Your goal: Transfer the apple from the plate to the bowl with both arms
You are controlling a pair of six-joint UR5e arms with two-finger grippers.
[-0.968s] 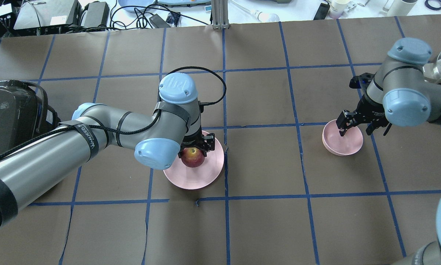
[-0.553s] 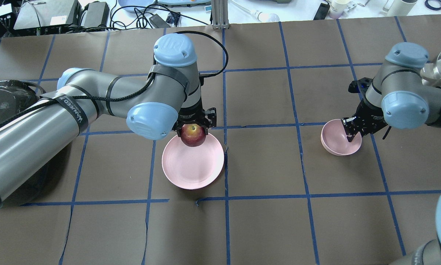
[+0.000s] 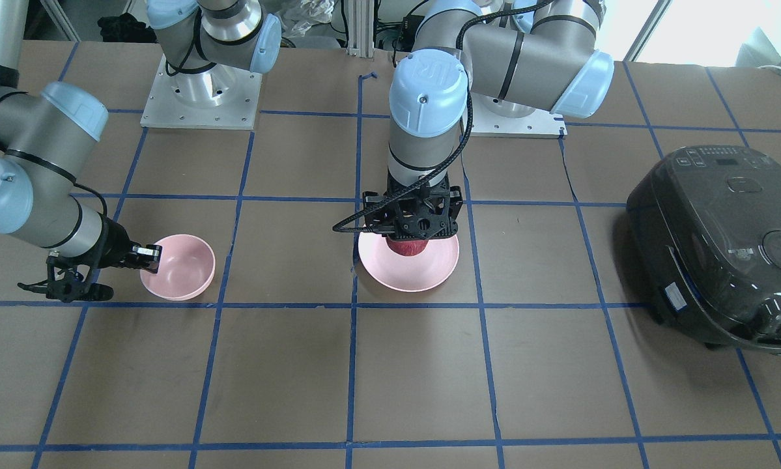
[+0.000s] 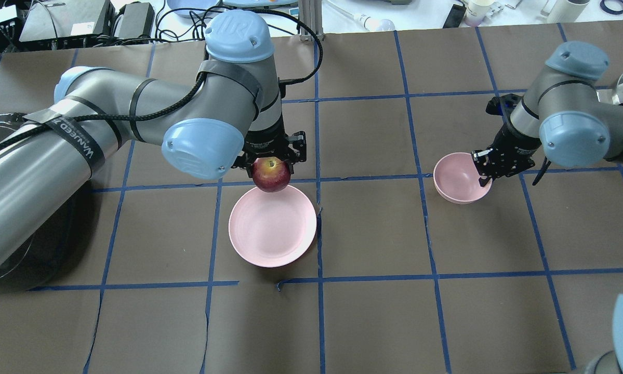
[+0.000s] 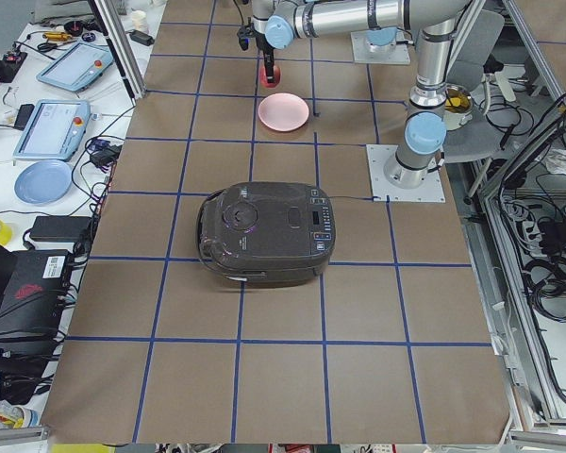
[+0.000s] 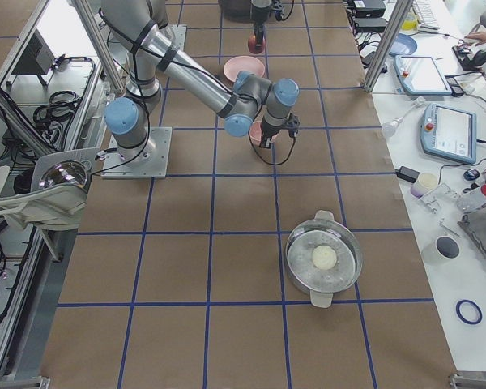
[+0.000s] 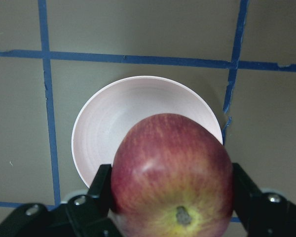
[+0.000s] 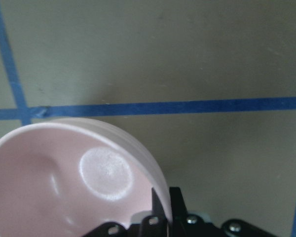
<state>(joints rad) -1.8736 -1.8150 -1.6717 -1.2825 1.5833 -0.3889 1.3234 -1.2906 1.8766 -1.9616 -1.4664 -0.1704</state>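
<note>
The red apple (image 4: 271,175) is held between the black fingers of my left gripper (image 4: 270,169), lifted above the far edge of the wide pink plate (image 4: 272,231). In the left wrist view the apple (image 7: 172,173) fills the jaws with the bare plate (image 7: 113,118) below. From the front the apple (image 3: 408,247) hangs under the gripper (image 3: 411,225) over the plate (image 3: 410,273). My right gripper (image 4: 484,174) is shut on the rim of the small pink bowl (image 4: 455,179), which is empty (image 8: 64,177).
A dark rice cooker (image 3: 722,247) stands on my left side of the table. A steel pot with a glass lid (image 6: 324,259) stands at the right end. Blue tape lines grid the brown table (image 4: 373,311).
My left gripper lifted the apple off the plate and moved it toward the far side. My right gripper shut on the bowl's rim and carried the bowl left, toward the plate.
</note>
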